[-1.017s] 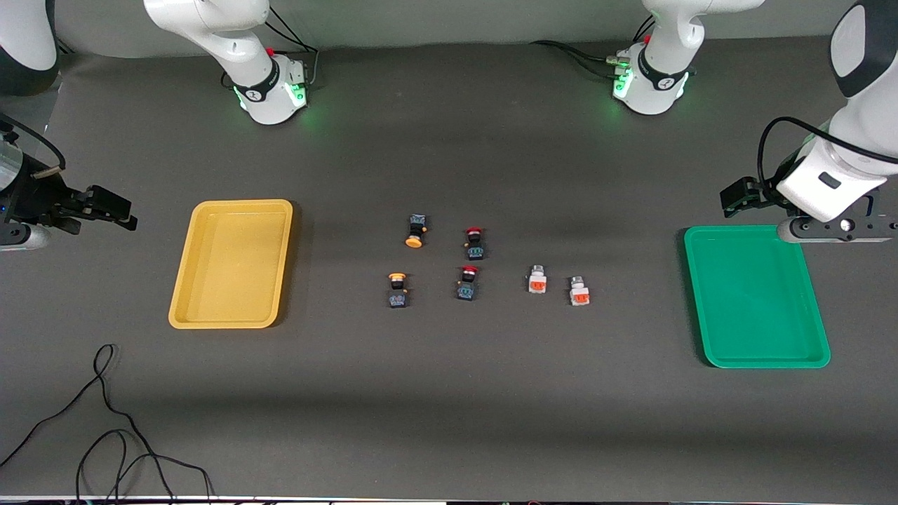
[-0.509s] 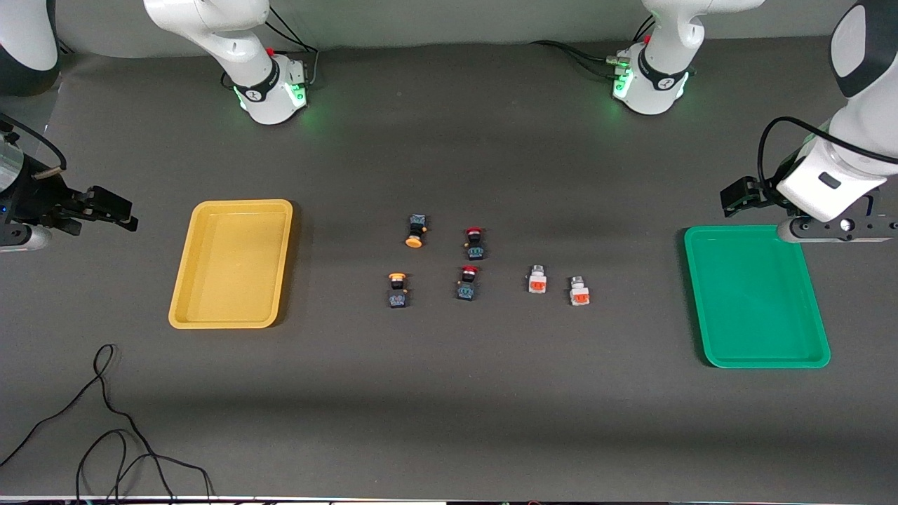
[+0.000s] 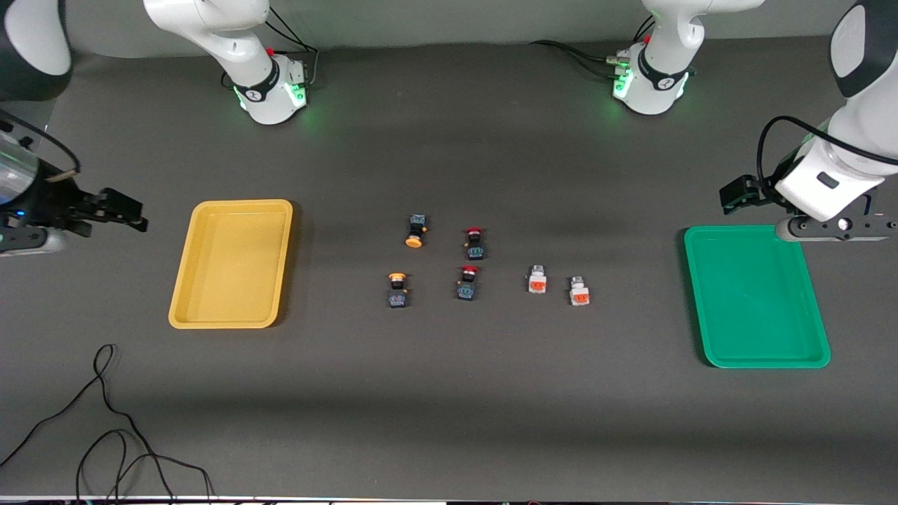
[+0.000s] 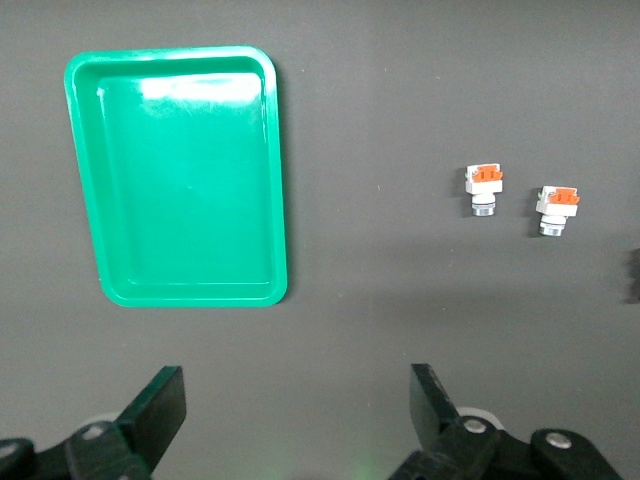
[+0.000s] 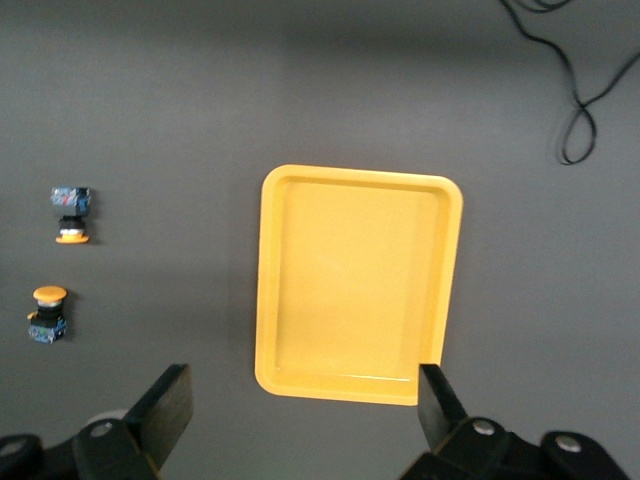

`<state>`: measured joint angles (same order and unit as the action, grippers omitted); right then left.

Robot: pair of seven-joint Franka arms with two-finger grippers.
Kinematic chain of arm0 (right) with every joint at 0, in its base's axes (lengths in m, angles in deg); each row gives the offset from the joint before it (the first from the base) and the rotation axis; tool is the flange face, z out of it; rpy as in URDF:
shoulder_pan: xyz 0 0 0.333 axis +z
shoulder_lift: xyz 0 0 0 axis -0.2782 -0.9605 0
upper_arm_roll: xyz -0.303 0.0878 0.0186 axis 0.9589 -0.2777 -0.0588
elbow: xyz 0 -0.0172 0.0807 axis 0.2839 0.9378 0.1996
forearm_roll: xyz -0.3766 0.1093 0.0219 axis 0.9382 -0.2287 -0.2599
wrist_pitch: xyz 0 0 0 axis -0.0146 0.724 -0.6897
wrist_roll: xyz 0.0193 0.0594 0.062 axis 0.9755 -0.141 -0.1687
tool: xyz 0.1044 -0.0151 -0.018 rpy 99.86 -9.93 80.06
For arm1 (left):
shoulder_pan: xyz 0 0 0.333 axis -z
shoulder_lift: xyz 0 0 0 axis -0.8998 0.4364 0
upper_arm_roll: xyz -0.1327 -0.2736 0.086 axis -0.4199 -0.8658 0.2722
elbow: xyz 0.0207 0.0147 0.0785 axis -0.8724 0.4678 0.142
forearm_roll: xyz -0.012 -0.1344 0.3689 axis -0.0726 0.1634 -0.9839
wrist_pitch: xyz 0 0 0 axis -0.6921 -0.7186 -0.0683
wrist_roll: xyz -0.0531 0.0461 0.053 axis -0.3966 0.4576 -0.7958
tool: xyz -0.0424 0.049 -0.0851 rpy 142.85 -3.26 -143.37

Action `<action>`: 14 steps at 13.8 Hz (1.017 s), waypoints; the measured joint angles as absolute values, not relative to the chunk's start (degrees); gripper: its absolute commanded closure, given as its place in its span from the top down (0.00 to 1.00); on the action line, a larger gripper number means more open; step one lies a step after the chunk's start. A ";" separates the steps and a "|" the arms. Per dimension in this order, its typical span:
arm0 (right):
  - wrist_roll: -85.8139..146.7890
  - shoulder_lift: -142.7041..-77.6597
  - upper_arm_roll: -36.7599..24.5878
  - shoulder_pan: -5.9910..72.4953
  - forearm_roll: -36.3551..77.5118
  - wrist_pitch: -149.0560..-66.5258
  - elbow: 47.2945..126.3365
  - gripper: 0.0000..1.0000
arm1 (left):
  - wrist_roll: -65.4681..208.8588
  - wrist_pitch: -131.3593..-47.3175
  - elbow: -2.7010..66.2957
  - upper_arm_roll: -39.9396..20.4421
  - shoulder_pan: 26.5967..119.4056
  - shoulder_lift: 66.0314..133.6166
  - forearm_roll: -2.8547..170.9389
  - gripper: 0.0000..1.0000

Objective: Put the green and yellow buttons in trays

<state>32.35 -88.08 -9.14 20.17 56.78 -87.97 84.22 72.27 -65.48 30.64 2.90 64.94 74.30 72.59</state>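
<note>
Front view, nearest first: a loose black cable point(image 3: 105, 421) lies curled on the dark bench point(image 3: 449, 421) at the right arm's end, nearest the camera. Farther up sit the two trays, the yellow tray point(image 3: 184, 308) toward the right arm's end and the green tray point(image 3: 705, 308) toward the left arm's end, both holding nothing.

Between the trays lie six switches. Nearest are a white button point(image 3: 579, 291) with an orange patch and silvery top, and just beside it, slightly farther, a second white button point(image 3: 537, 280). A yellow-capped button point(image 3: 397, 290) with a dark body lies toward the yellow tray, and a red-capped switch point(image 3: 467, 283) lies between it and the white pair. Farther still are a second yellow-capped button point(image 3: 416, 231) and a second red-capped switch point(image 3: 475, 243).

The right tool point(image 3: 125, 214) hangs in the air off the yellow tray's outer side, its fingers spread wide and holding nothing; in the right wrist view the yellow tray point(image 5: 358, 285) shows past the right tool point(image 5: 305, 410), with both yellow-capped buttons well apart from it. The left tool point(image 3: 736, 195) hangs just off the green tray's farther corner, fingers likewise spread wide and bare; the left wrist view shows the green tray point(image 4: 180, 175) and both white buttons well clear of the left tool point(image 4: 298, 410).
</note>
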 measured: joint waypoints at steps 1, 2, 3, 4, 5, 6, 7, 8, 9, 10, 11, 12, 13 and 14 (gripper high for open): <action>32.93 -88.42 -9.22 22.05 56.76 -88.18 84.75 1.00 | 72.27 -65.46 30.64 2.89 64.94 74.30 72.60 1.00; 34.34 -88.85 -9.30 24.11 56.72 -88.64 85.33 1.00 | 72.27 -65.45 30.64 2.90 64.94 74.30 72.60 1.00; 36.81 -89.33 -9.43 26.54 56.69 -89.75 86.22 1.00 | 72.27 -65.45 30.64 2.90 64.94 74.30 72.61 1.00; 40.52 -89.80 -9.54 29.34 56.63 -91.60 87.47 1.00 | 72.27 -65.45 30.64 2.88 64.94 74.30 72.61 1.00; 45.20 -90.27 -9.64 32.44 56.50 -93.99 89.15 1.00 | 72.27 -65.44 30.65 2.87 64.95 74.30 72.62 1.00; 49.95 -90.69 -9.75 35.65 56.15 -96.51 90.97 1.00 | 72.27 -65.44 30.65 2.84 64.96 74.30 72.63 1.00; 54.95 -91.09 -9.83 38.91 55.53 -98.91 92.58 1.00 | 72.27 -65.44 30.65 2.81 64.97 74.30 72.64 1.00; 60.11 -91.60 -9.91 42.01 55.07 -100.93 93.75 1.00 | 72.27 -65.46 30.64 2.78 64.98 74.30 72.66 1.00; 65.30 -92.28 -9.94 45.24 54.81 -102.73 94.53 1.00 | 72.25 -65.48 30.64 2.69 65.01 74.34 72.84 1.00; 71.13 -93.13 -9.92 48.97 54.68 -104.39 94.89 1.00 | 72.10 -65.53 30.65 2.53 65.08 74.46 73.52 1.00; 76.87 -93.99 -9.96 52.45 54.67 -105.96 95.03 1.00 | 71.66 -65.64 30.64 2.30 65.31 74.75 74.71 1.00; 82.38 -94.86 -9.98 55.70 54.67 -107.52 95.08 1.00 | 70.83 -66.07 30.64 2.08 65.89 75.25 75.88 1.00; 86.97 -95.74 -9.96 58.63 54.69 -108.93 95.09 1.00 | 69.50 -67.27 30.65 1.92 66.97 76.04 76.61 1.00; 90.33 -96.68 -9.96 60.92 54.75 -110.10 95.10 1.00 | 67.91 -68.98 30.65 1.78 68.47 77.13 76.85 1.00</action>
<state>90.33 -96.68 -9.96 60.92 54.75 -110.10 95.10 67.91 -68.98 30.65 1.78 68.47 77.13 76.85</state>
